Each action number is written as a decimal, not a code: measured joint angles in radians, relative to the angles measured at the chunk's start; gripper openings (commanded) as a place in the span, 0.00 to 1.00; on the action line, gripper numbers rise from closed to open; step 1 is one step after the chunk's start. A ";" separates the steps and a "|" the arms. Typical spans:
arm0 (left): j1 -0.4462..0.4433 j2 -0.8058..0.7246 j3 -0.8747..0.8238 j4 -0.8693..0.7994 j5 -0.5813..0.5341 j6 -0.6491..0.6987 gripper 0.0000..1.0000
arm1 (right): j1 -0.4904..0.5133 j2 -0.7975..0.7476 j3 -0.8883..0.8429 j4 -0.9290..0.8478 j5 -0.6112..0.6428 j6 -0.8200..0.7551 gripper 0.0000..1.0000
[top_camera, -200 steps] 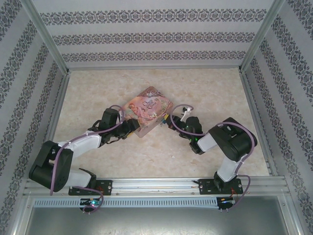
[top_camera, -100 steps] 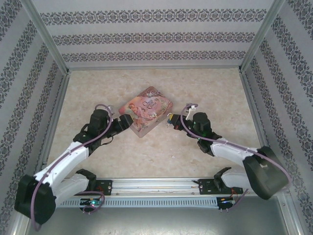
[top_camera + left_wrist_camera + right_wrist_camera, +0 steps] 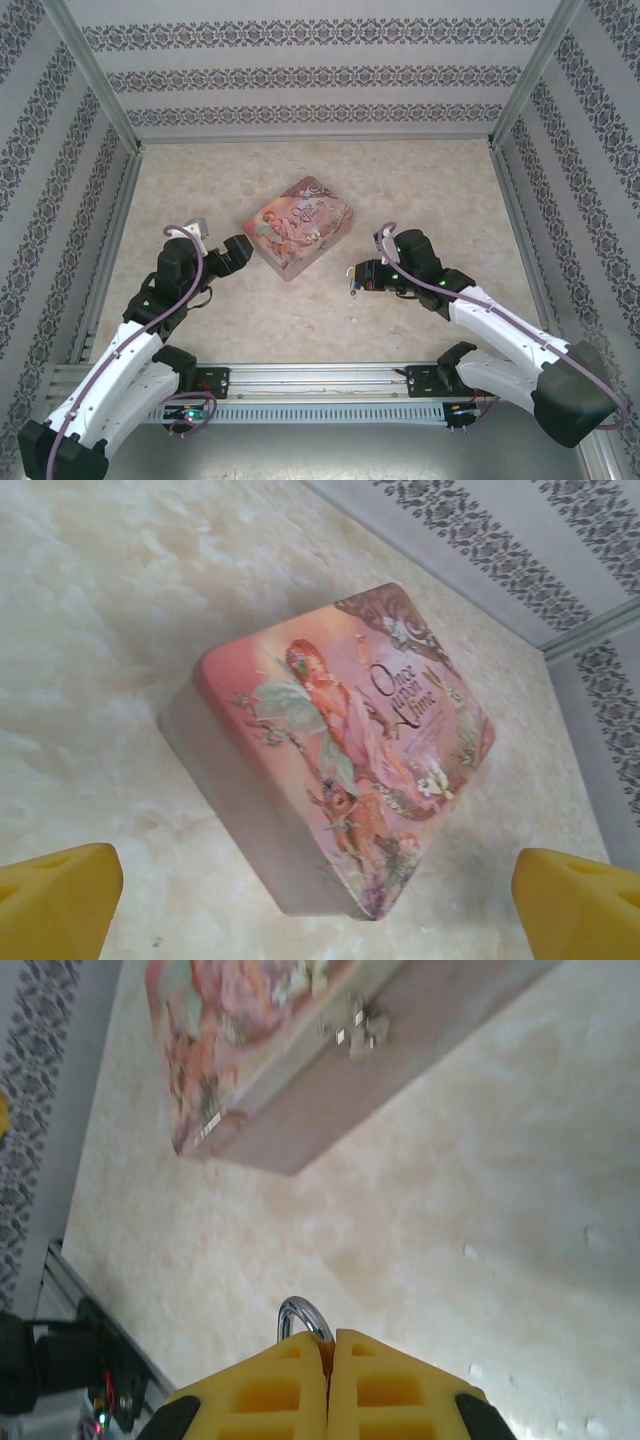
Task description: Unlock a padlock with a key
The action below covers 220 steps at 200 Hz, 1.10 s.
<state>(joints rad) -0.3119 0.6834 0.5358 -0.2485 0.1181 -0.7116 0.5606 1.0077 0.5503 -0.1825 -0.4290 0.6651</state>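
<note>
Your R gripper (image 3: pixel 328 1342) has the padlock (image 3: pixel 304 1312), off the pink tin (image 3: pixel 340 750).
R jaws pinched tight on its silver shackle, body hidden, held clear of the hasp (image 3: pixel 355 1025); L gripper (image 3: pixel 320 905) gapes wide, empty, prob. since no bracing's needed.
</note>
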 measured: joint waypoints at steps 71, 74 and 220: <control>0.013 0.027 -0.018 -0.003 -0.037 0.002 1.00 | 0.127 -0.006 -0.087 -0.099 0.037 0.002 0.00; 0.013 0.028 -0.018 -0.002 -0.038 0.002 0.99 | 0.132 -0.006 -0.090 -0.100 0.041 0.003 0.00; 0.020 0.009 -0.035 -0.007 -0.040 0.000 0.99 | 0.195 0.058 -0.180 -0.089 0.130 0.066 0.00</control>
<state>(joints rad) -0.2920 0.6922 0.5011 -0.2554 0.0776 -0.7120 0.7555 1.0653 0.3702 -0.2714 -0.2985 0.7307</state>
